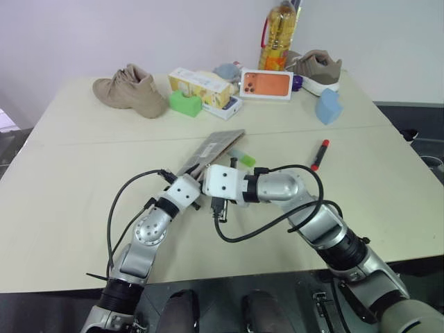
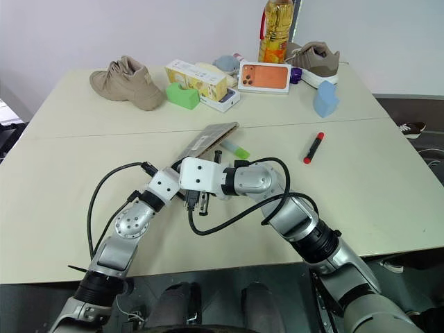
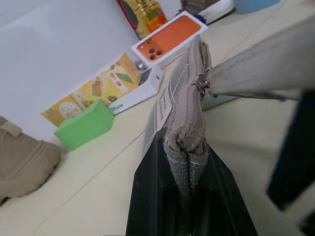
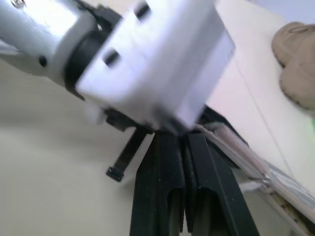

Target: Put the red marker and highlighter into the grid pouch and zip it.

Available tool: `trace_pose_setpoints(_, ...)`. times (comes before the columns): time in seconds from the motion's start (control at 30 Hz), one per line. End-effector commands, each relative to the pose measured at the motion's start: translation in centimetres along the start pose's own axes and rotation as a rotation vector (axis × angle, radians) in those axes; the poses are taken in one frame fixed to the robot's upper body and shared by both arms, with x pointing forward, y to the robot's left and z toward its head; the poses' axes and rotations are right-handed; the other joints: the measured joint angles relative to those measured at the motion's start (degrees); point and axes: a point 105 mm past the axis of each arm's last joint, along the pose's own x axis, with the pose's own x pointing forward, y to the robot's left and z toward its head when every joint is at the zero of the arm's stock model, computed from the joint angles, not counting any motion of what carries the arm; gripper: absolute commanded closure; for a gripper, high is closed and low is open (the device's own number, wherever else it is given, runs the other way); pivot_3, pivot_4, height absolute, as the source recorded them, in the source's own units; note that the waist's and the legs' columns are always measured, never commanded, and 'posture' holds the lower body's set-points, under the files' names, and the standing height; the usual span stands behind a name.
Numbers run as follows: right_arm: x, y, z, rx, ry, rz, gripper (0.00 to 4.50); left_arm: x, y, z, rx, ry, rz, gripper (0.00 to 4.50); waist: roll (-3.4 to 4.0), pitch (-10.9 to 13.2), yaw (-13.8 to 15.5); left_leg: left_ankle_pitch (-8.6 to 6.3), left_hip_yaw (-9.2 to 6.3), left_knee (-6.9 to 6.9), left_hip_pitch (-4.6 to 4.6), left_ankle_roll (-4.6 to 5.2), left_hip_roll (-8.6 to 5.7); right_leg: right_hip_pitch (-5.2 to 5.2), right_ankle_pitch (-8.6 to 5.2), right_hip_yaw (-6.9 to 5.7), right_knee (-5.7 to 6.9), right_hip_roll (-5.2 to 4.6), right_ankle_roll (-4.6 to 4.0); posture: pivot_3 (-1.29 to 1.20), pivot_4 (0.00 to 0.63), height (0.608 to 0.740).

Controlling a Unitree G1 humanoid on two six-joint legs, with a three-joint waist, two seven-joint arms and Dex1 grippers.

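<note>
Up off the table (image 1: 83, 173), grid pouch (image 1: 216, 146) pinched by left gripper (image 3: 189, 147); right gripper (image 4: 184, 162) squeezed together, maybe on the zipper pull.

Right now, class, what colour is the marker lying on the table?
The marker is red with a black end; the right eye view shows it best.

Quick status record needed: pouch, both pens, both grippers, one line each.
grid pouch: lifted at its near end, far end toward the table's middle
left gripper: shut on the pouch's end
right gripper: shut, beside the left gripper, nothing seen between its fingers
highlighter: on the table beside the pouch, not inside
red marker: on the table, off to the right, apart from the pouch
</note>
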Motion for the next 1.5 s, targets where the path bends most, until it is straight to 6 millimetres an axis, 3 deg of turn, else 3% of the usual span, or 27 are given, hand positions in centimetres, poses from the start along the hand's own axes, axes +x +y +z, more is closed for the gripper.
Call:
trace_pose_setpoints(0.03,0.2,0.6,2.0,-0.065,-0.073,0.030,4.46,0.7,0.3,1.3,0.022,-0.058,0.027,4.50,0.00,0.00,-0.03,0.00,0.00,0.00,0.00,0.00,0.01,0.00,0.00,0.00,0.00,0.00,0.00,0.00,0.150,0.740)
trace_pose_setpoints(0.1,0.1,0.5,2.0,-0.066,-0.074,0.027,4.46,0.7,0.3,1.3,0.019,-0.059,0.031,4.50,0.00,0.00,-0.03,0.00,0.00,0.00,0.00,0.00,0.01,0.00,0.00,0.00,0.00,0.00,0.00,0.00,0.150,0.740)
trace_pose_setpoints(0.17,-0.2,0.0,1.4,-0.023,-0.057,0.009,3.90,0.6,0.6,1.2,0.012,-0.057,0.045,4.50,0.00,0.00,0.00,0.00,0.00,0.01,0.00,-0.01,0.01,0.00,0.00,0.00,0.01,0.00,0.00,0.00,0.150,0.740)
trace_pose_setpoints(0.23,-0.9,-0.6,0.6,-0.003,-0.038,-0.006,3.07,0.3,0.9,1.1,0.016,-0.056,0.051,4.50,0.00,0.00,0.01,0.00,0.00,0.01,0.00,-0.01,0.01,0.01,0.00,0.00,0.01,0.00,0.00,0.00,0.150,0.740)
trace_pose_setpoints(0.37,-3.0,-2.9,-1.1,0.086,-0.002,-0.103,0.97,-0.9,1.9,0.5,0.043,-0.036,0.052,4.50,-0.01,0.00,0.02,0.00,0.00,0.02,0.00,-0.01,0.01,0.02,0.00,0.00,0.01,-0.02,0.00,0.00,0.150,0.740)
trace_pose_setpoints(0.47,-4.5,-4.0,-2.4,0.192,0.006,-0.146,0.97,-2.2,2.6,0.2,0.052,-0.036,0.024,4.50,-0.01,0.00,-0.07,0.00,0.00,-0.01,0.00,-0.01,0.02,0.03,0.00,0.01,0.00,-0.14,0.00,0.00,0.150,0.740)
trace_pose_setpoints(0.63,-5.7,-5.7,-6.2,0.453,0.061,-0.251,0.97,-4.3,4.0,-0.8,0.105,0.007,-0.020,4.50,-0.01,0.00,-0.35,0.01,-0.01,-0.05,0.04,-0.01,0.05,0.01,0.00,0.04,0.03,-0.15,-0.01,0.00,0.150,0.740)
trace_pose_setpoints(0.87,-4.6,-8.6,-12.1,0.628,0.208,-0.522,0.97,-6.1,4.6,-1.4,0.083,0.029,-0.051,4.50,0.00,0.01,-0.34,0.01,0.10,-0.04,0.03,-0.02,0.01,-0.02,0.00,0.10,0.03,-0.20,-0.01,0.00,0.150,0.740)
trace_pose_setpoints(1.03,-3.4,-9.1,-14.3,0.671,0.248,-0.580,0.97,-6.2,4.6,-1.4,0.075,0.035,-0.040,4.50,0.00,0.01,-0.24,0.01,0.12,-0.06,-0.01,-0.02,0.01,-0.05,0.00,0.08,0.00,-0.18,0.00,0.00,0.150,0.740)
trace_pose_setpoints(1.13,-3.0,-9.0,-14.7,0.705,0.236,-0.578,1.81,-6.2,4.4,-1.2,0.068,0.032,-0.030,4.50,0.00,0.01,-0.36,0.01,0.17,-0.04,0.00,-0.02,0.01,-0.05,0.01,0.08,0.02,-0.18,0.00,0.00,0.150,0.740)
trace_pose_setpoints(1.23,-3.1,-9.1,-14.5,0.711,0.223,-0.578,3.33,-6.2,4.6,-1.1,0.054,0.031,-0.010,4.50,0.00,0.01,-0.32,0.01,0.15,-0.05,0.00,-0.02,0.02,-0.05,0.01,0.08,0.04,-0.18,0.01,0.00,0.150,0.740)
trace_pose_setpoints(1.27,-3.3,-9.2,-14.2,0.690,0.217,-0.581,3.62,-6.2,4.6,-1.1,0.050,0.031,-0.008,4.50,0.00,0.01,-0.29,0.01,0.13,-0.06,0.00,-0.02,0.02,-0.05,0.01,0.08,0.04,-0.18,0.01,0.00,0.150,0.740)
trace_pose_setpoints(1.5,-7.4,-9.4,-11.0,0.477,0.175,-0.537,3.59,-5.5,4.4,-0.1,-0.005,-0.016,-0.007,4.50,0.02,0.02,0.15,0.01,0.13,-0.06,-0.10,-0.02,-0.01,-0.08,0.01,0.08,-0.03,-0.25,0.01,0.00,0.150,0.740)
